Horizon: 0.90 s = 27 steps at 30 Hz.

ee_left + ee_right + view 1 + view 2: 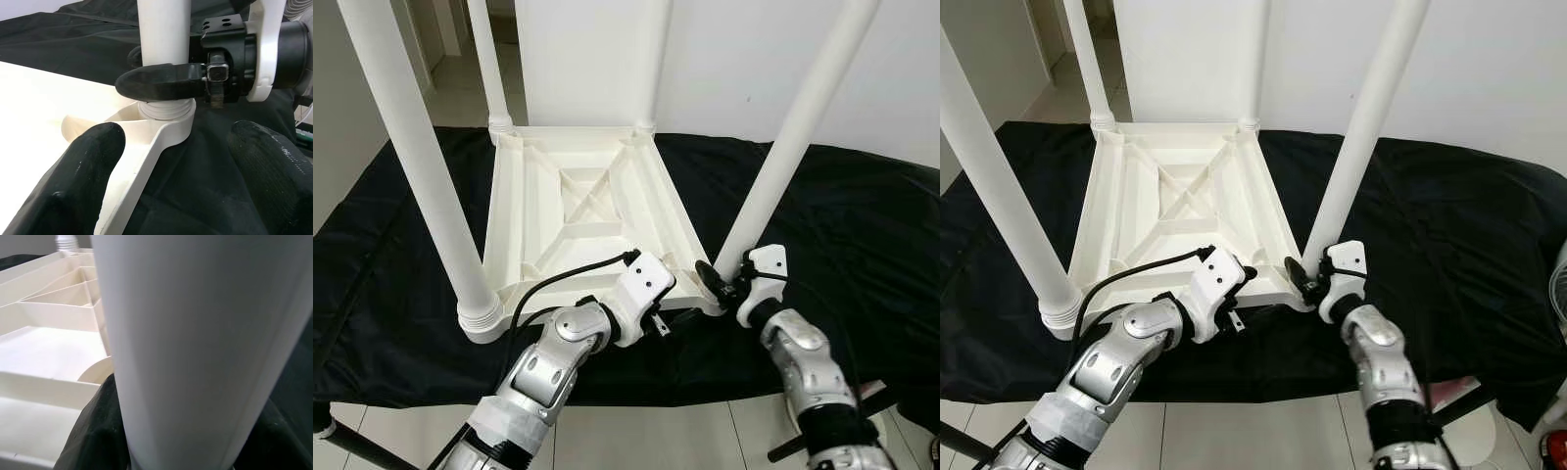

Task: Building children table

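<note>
White plastic, ribbed underneath: the children's table top (578,211) lies upside down on a black cloth (862,235) spread over a work surface, its four corner sockets facing up. Four white legs stand in those sockets, one at each corner. The near right leg (783,147) leans a little outward from its corner socket (164,110), and it is the one in hand.

The right gripper (720,282) is clamped around the base of that leg, just above the threaded collar; in the left wrist view one black finger (161,81) wraps the front of the tube, pressed to it. The left gripper (168,161) sits just beside it at the near edge of the table top, its two fingers spread apart on either side of the frame rim and holding nothing.

By the look of it the step is seating or screwing this last leg home. To do it well, the leg wants to be brought upright first, in line with the socket, so the thread does not cross. The grip should stay low near the collar, where the tube twists without wobbling. The left gripper would serve best by pinning the table top rim down, so the whole frame does not turn on the slippery cloth.

Count: one table top, four legs, two grippers, one cloth. The near left leg (416,157) and the two far legs look fully seated.
</note>
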Tool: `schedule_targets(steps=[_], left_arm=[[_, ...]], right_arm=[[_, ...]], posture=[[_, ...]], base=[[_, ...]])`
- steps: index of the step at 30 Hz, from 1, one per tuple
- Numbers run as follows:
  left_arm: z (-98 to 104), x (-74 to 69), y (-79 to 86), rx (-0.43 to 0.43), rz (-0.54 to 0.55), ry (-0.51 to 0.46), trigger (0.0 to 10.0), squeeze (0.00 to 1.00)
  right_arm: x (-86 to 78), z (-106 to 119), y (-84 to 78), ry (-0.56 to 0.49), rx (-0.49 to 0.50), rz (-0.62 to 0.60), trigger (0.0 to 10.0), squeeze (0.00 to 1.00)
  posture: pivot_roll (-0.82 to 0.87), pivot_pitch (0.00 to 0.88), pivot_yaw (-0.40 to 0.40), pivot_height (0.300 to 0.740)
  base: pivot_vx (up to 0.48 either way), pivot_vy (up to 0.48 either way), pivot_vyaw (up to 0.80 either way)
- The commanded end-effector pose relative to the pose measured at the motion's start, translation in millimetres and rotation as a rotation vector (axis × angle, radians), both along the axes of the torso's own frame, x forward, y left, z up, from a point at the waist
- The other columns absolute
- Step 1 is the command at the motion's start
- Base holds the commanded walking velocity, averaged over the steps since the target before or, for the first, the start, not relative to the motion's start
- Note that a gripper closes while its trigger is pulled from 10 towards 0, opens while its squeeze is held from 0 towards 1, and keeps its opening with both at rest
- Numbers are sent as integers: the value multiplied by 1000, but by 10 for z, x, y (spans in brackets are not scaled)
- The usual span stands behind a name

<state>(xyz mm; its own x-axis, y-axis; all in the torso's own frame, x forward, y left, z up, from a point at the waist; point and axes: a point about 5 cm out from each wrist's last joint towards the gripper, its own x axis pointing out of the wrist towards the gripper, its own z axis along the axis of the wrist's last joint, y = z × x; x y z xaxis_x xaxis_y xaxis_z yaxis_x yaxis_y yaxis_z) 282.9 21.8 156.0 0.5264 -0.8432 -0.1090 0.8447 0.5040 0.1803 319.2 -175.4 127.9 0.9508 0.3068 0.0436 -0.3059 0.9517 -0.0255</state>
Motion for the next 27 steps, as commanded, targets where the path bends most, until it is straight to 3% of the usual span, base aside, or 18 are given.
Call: schedule_targets(steps=[1, 6, 7, 8, 15, 21, 22, 23, 27], left_arm=[[-41, -13, 2, 8, 11, 12, 10000, 0], [-46, -22, 7, 12, 9, 11, 10000, 0], [-48, -21, 10, 13, 10, 11, 10000, 0], [-49, -21, 11, 13, 10, 11, 10000, 0], [-54, -41, -12, 12, 2, 12, 10000, 0], [-60, -44, -13, 13, -1, 13, 10000, 0], [-63, -44, -12, 14, 0, 13, 10000, 0], [-64, -44, -11, 13, 2, 13, 10000, 0], [-64, -45, -13, 12, 3, 14, 10000, 0]], right_arm=[[-25, -62, 30, 36, 8, -37, 10000, 0], [-113, -54, 120, 38, 91, -210, 10000, 0], [-176, -70, 119, 54, 116, -345, 10000, 0], [-197, -78, 114, 59, 117, -388, 10000, 0], [-288, -91, 212, 74, 117, -508, 10000, 0], [-284, -74, 207, 72, 122, -500, 10000, 0], [-278, -65, 201, 64, 134, -490, 10000, 859], [-271, -48, 198, 51, 141, -473, 10000, 1000], [-270, -7, 183, 33, 147, -464, 10000, 1000]], posture=[[33, 38, -41, 740], [37, 33, -42, 740], [35, 33, -44, 740], [35, 33, -44, 740], [36, 31, -44, 740], [34, 27, -46, 740], [35, 26, -48, 740], [35, 26, -48, 740], [36, 27, -49, 740]], base=[[0, 0, 0], [0, 0, 0], [0, 0, 0], [0, 0, 0], [0, 0, 0], [0, 0, 0], [0, 0, 0], [0, 0, 0], [0, 0, 0]])
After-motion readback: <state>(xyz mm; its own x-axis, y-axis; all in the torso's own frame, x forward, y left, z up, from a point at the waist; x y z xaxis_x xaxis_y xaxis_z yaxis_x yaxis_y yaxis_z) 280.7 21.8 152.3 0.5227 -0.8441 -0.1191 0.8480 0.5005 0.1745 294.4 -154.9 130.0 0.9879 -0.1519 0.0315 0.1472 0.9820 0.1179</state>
